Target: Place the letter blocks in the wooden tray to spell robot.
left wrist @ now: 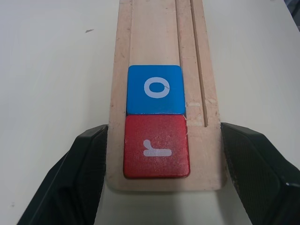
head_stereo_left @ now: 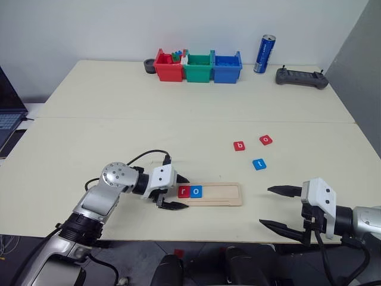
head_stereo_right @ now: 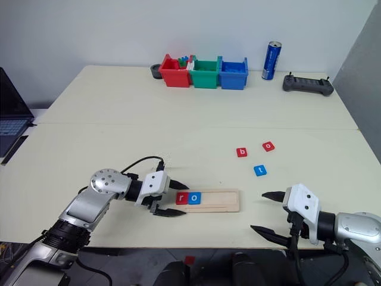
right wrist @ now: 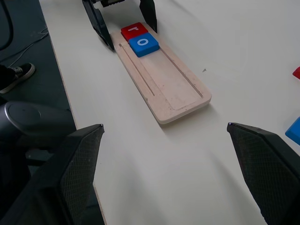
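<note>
The wooden tray [head_stereo_left: 221, 194] lies near the table's front edge. At its left end sit a red letter block "r" [head_stereo_left: 183, 191] and, beside it, a blue "o" [head_stereo_left: 196, 191]. My left gripper [head_stereo_left: 181, 192] is shut on that end of the tray, and in the left wrist view its fingers [left wrist: 89, 164] press on both long sides. Three loose blocks lie farther back on the right: red "b" [head_stereo_left: 239, 145], red "o" [head_stereo_left: 266, 140] and blue "t" [head_stereo_left: 259, 164]. My right gripper [head_stereo_left: 266, 206] stands open and empty to the right of the tray.
Red [head_stereo_left: 169, 67], green [head_stereo_left: 198, 68] and blue [head_stereo_left: 227, 68] bins stand at the table's far edge, with a blue can [head_stereo_left: 264, 54] and a black controller [head_stereo_left: 301, 77] to their right. A laptop [head_stereo_left: 8, 116] sits off the left side.
</note>
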`<state>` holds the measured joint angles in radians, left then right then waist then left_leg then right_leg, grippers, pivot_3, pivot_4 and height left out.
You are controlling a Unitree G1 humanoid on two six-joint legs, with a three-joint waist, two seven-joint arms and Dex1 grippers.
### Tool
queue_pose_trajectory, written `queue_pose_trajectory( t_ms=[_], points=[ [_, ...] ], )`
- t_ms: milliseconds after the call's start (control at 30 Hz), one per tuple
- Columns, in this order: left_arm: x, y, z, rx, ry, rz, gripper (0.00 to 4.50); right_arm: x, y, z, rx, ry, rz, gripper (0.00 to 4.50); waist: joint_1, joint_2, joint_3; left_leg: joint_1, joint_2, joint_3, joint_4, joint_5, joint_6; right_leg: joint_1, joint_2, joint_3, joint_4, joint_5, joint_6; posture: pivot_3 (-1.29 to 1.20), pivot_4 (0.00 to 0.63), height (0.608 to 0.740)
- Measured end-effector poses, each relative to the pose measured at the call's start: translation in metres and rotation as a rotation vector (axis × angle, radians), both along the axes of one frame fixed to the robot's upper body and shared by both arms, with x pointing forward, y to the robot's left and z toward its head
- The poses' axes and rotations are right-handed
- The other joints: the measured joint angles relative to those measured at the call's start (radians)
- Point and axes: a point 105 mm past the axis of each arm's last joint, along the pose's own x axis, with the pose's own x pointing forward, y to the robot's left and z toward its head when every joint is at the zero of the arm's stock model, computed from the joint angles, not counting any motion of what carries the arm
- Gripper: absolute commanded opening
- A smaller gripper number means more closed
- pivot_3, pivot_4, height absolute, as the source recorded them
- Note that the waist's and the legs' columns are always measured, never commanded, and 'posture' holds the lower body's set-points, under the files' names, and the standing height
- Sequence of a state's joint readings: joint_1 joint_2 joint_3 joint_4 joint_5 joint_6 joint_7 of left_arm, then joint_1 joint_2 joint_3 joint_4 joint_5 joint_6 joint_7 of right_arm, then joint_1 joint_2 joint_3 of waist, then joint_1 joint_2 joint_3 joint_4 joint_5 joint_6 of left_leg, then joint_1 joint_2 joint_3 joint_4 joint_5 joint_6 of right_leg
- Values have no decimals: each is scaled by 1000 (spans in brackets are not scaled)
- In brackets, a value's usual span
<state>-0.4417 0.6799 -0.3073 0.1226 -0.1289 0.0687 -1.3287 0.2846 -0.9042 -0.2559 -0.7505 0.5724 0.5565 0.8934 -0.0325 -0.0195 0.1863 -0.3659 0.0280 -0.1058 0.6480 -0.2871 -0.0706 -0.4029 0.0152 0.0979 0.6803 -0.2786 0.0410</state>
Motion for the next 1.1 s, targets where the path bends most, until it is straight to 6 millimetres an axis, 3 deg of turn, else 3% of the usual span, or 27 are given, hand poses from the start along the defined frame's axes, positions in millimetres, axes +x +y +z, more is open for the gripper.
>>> queue_pose_trajectory(
  t_ms=[533, 600, 667, 933, 1100],
  points=[
    [10, -4, 2, 48, -6, -13, 3379, -1, -1, -1, 2, 5, -7, 4500, 0, 0, 0, 0, 0, 0, 1, 0, 0, 0, 0, 0, 1, 0, 0, 0, 150, 740],
    [10, -5, 2, 49, -6, -14, 4094, -1, -1, -1, 6, 7, -8, 4500, 0, 0, 0, 0, 0, 0, 1, 0, 0, 1, 0, 0, 1, 0, 0, 0, 150, 740],
    [11, -6, 1, 43, -3, -12, 4460, -1, 0, -1, 11, 11, -7, 4500, 0, 0, 0, 0, 0, 0, 1, 0, 0, 1, 0, 0, 1, 0, 0, 0, 150, 740],
    [10, -9, 4, 8, -8, -18, 4460, 0, 0, -1, 10, 17, -9, 4500, 0, 0, 0, 0, 0, 0, 1, 0, 0, 1, 0, 0, 1, 0, -1, 0, 150, 740],
    [5, 5, 14, -52, 1, 43, 4460, 1, -1, -1, 19, 33, -18, 4500, -4, 0, 0, 0, 1, 0, 1, 0, 0, 0, 0, 0, 1, 0, -1, 0, 150, 740]
  ],
)
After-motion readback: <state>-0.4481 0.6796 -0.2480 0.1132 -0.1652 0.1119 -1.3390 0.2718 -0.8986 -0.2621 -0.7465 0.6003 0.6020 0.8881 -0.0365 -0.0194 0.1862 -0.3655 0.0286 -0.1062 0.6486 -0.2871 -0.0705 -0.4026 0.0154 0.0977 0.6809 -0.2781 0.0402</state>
